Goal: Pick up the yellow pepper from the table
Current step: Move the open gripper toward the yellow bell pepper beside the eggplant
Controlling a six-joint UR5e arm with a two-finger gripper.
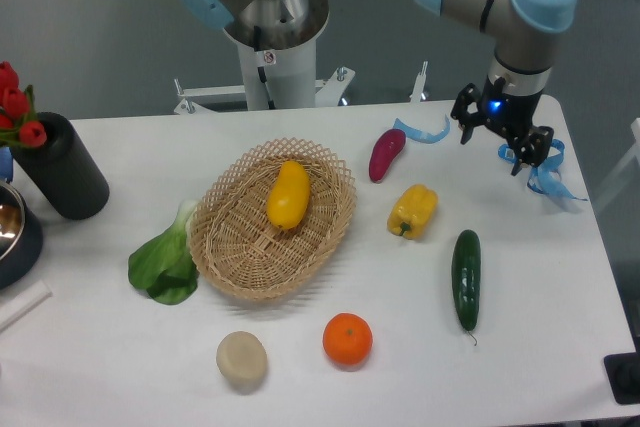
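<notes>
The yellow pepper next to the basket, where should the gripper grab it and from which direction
Probably from straight above, closing across the narrower width of the yellow pepper at its blocky middle. It lies on its side on the table, stem end toward the lower left, with free space on both flanks. The gripper appears open, up and right.

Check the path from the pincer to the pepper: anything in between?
Nothing visible. The pincer hangs open near the table's far right; bare tabletop lies between it and the pepper.
</notes>
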